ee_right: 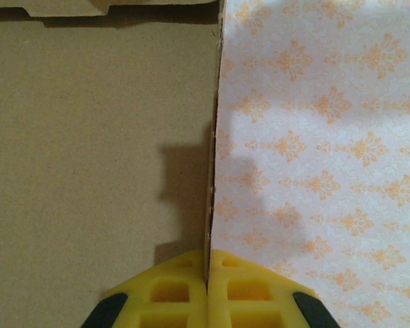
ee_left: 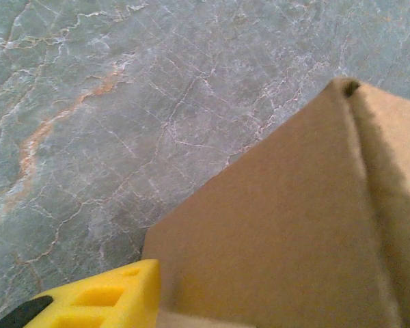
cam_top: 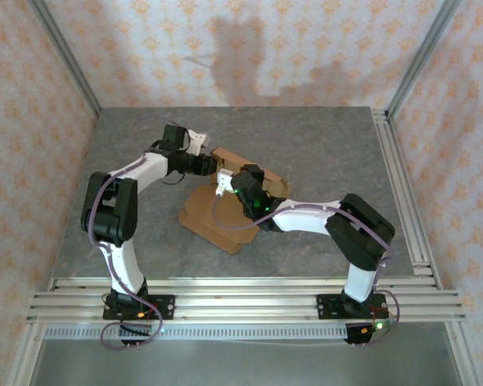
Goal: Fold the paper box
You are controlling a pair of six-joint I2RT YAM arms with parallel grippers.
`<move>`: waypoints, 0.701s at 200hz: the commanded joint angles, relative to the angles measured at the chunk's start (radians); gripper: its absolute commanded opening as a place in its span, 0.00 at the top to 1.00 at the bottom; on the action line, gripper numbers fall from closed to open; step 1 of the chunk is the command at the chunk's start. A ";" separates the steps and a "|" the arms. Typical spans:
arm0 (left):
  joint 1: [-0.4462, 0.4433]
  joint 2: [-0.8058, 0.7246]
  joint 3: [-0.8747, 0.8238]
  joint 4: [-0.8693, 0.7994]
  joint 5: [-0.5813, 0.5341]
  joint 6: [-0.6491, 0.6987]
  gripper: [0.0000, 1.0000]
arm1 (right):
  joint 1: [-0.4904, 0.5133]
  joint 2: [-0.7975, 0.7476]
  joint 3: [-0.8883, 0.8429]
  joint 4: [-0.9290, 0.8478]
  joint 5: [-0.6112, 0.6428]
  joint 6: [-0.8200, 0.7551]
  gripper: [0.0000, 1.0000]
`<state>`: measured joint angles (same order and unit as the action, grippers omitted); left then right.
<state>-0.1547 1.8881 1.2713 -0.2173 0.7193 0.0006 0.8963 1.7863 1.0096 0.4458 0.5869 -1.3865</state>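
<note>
Top external view: the left hand (cam_top: 208, 165) and the right hand (cam_top: 243, 178) met over the paper box (cam_top: 221, 219), which sat in the middle of the grey marbled bench (cam_top: 330, 145).

The brown cardboard lay with its base panel flat on the bench and its far flaps raised between the two hands. In the right wrist view, the right hand (ee_right: 207, 265) had its yellow fingers pressed together on the thin edge of an upright cardboard panel (ee_right: 102, 137), with the patterned wall (ee_right: 321, 137) beyond. In the left wrist view, one yellow finger (ee_left: 102, 299) of the left hand sat just beside a sloping cardboard flap (ee_left: 280, 225) above the bench (ee_left: 89, 102). That hand was partly open, not pinching.
</note>
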 commanded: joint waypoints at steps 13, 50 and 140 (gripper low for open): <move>-0.014 0.011 0.023 0.000 -0.049 -0.002 0.64 | 0.018 -0.025 0.034 -0.093 -0.040 0.051 1.00; -0.015 0.006 0.022 -0.004 -0.050 0.001 0.74 | 0.018 -0.020 0.041 -0.109 -0.038 0.069 1.00; -0.026 -0.002 0.015 -0.016 -0.102 0.030 0.86 | 0.020 -0.093 0.068 -0.229 -0.122 0.304 0.55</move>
<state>-0.1707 1.8881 1.2720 -0.2203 0.6518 0.0250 0.9054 1.7638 1.0542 0.3187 0.5293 -1.2133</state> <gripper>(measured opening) 0.144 0.390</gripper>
